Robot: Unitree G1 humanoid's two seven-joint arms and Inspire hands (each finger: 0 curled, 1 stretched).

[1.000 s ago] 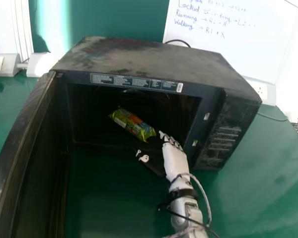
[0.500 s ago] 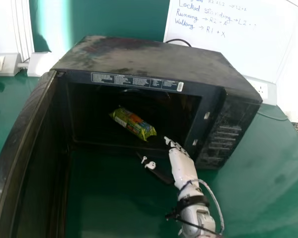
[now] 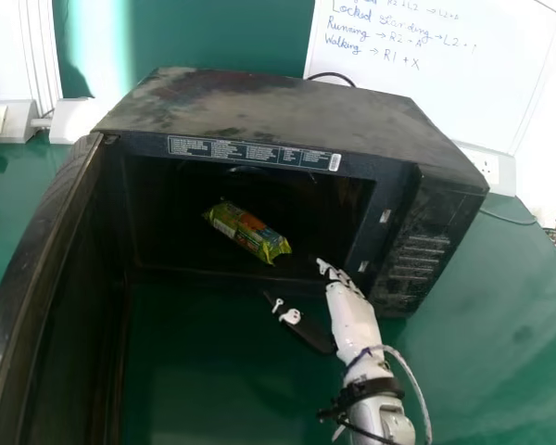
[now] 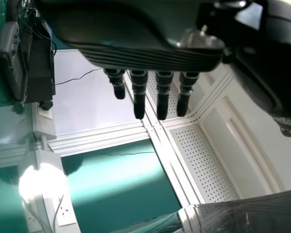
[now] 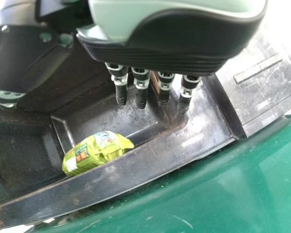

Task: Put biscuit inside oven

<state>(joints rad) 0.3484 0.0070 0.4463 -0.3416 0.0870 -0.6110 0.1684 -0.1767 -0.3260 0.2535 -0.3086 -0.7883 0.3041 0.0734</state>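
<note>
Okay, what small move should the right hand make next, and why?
Probably ease the right hand back from the oven opening: the biscuit packet already lies inside, apart from the hand, whose fingers are straight and hold nothing.

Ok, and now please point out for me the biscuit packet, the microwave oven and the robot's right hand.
Biscuit packet (image 3: 247,232): head view, on the middle of its wrapper.
Microwave oven (image 3: 269,109): head view, on its top surface.
Right hand (image 3: 352,313): head view, on its white shell, behind the fingers.
</note>
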